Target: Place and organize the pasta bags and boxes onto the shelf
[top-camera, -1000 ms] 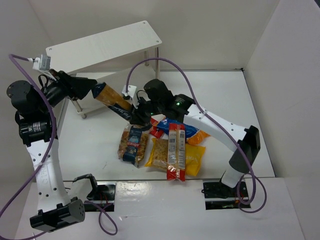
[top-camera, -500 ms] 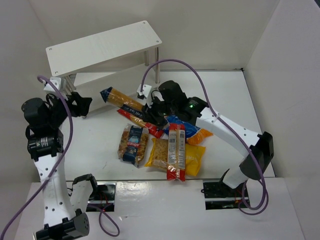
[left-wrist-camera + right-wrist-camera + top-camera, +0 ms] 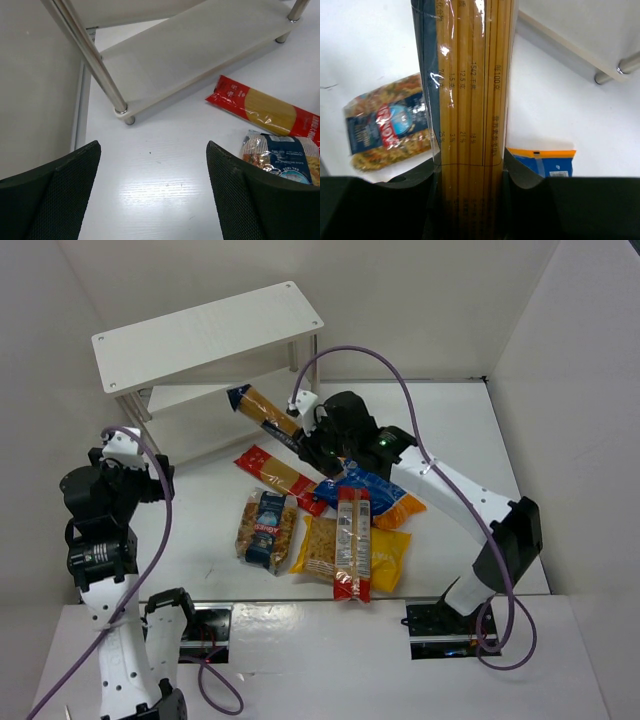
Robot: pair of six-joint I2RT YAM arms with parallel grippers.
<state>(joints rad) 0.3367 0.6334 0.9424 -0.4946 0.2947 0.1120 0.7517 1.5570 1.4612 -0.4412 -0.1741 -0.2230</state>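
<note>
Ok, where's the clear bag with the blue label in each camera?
Top external: the clear blue-labelled bag lies flat at the left end of the pile, beside the yellow bag.
Left wrist: at the lower right edge, just below the red spaghetti pack.
Right wrist: left of middle, beside the tan spaghetti pack that runs up the frame.
Shared landmark: the shelf; its lower board shows in all three views.
</note>
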